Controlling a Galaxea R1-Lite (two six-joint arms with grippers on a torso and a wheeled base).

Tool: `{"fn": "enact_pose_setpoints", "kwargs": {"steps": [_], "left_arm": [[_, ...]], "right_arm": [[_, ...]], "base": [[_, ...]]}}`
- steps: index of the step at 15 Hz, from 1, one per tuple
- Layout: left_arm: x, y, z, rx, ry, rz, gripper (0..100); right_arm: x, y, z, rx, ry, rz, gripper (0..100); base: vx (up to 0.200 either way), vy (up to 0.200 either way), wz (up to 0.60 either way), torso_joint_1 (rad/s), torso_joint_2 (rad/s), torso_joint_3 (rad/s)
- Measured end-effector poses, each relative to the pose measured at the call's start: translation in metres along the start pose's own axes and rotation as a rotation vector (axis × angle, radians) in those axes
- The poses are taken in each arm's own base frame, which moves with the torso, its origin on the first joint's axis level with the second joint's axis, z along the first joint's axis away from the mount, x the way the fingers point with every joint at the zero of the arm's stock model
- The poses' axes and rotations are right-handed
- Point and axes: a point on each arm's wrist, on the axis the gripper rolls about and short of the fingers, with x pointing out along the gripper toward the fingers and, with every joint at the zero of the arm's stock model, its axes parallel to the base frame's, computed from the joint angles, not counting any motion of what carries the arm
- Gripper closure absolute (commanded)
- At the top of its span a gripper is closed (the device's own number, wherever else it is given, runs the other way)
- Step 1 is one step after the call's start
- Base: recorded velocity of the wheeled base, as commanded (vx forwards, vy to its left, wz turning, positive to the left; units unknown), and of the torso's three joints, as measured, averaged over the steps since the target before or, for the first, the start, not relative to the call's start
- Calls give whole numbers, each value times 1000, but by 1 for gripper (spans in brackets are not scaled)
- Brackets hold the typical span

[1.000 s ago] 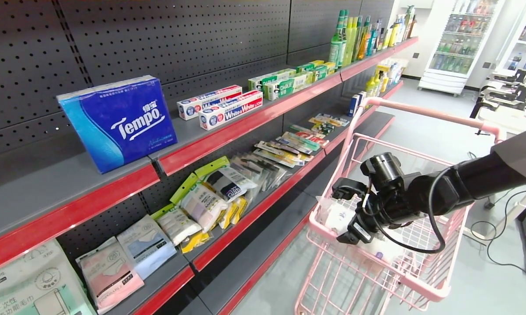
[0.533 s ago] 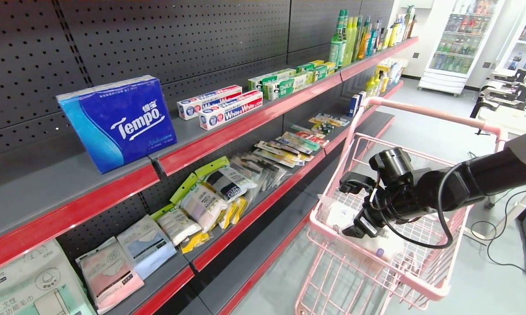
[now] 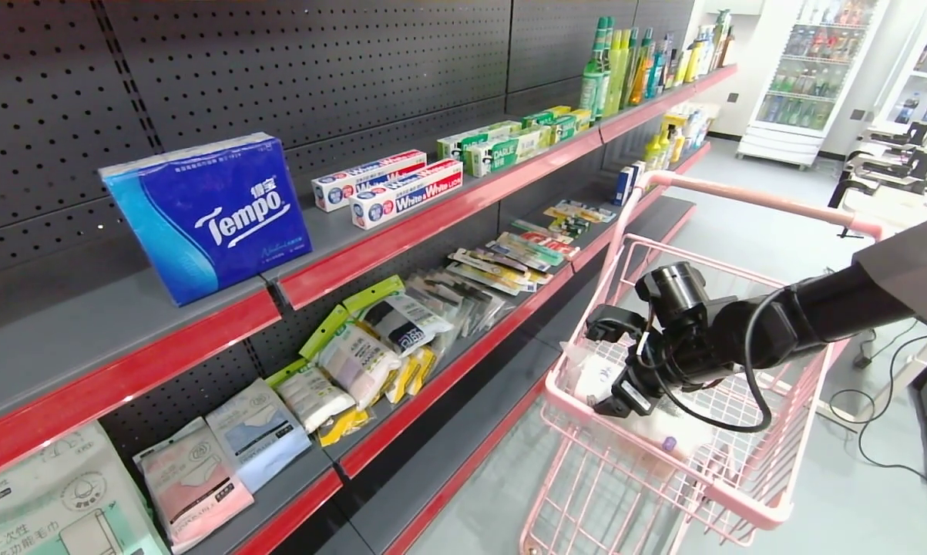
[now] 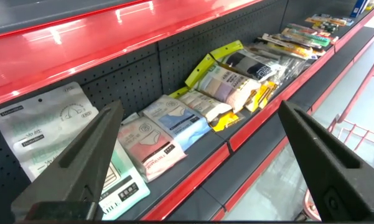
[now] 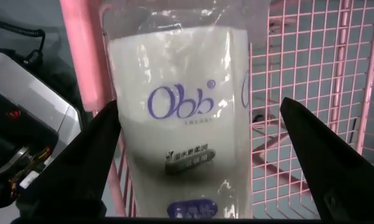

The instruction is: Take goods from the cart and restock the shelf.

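**White pack in the cart straddled but not gripped**

A shop aisle with a grey floor is shown, with a dark pegboard shelf (image 3: pixel 124 378) edged in red down one side. Nearest, a pink wire cart (image 3: pixel 740 501) is parked beside it. The right gripper (image 3: pixel 613 389) is lowered into the cart's front corner, and its jaws are spread wide to either side of a white soft pack (image 5: pixel 180 124) that lies against the pink rim (image 5: pixel 81 50). Nothing is clamped. The left gripper (image 4: pixel 200 106) is held facing the lower tier, its jaws likewise wide apart with nothing between them, and flat pouches (image 4: pixel 174 134) are seen beyond it.

Farther along, a blue tissue pack (image 3: pixel 209 212) and toothpaste boxes (image 3: pixel 405 189) are set on the upper tier, with green bottles (image 3: pixel 625 65) at the far end.

The grasp is judged to be the step in hand. Since the pack is pressed into the corner, a finger could be caught on the rim or the wire mesh as the jaws close. The glossy, yielding wrapper could be pinched by its film alone and slip out on the lift. The light cart might also be nudged away if the rim is pushed.
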Motion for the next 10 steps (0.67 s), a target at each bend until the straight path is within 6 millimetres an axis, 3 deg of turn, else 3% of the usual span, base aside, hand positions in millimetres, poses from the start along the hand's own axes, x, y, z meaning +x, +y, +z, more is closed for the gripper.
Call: {"fn": "enact_pose_setpoints", "kwargs": {"steps": [6,10], "left_arm": [[0,0,0,0,0,0,0],[0,0,0,0,0,0,0]], "right_arm": [[19,-1,11,-58,53,42,0],[35,0,5,-67,98,68,0]], "base": [[0,0,0,0,0,0],[0,0,0,0,0,0]]}}
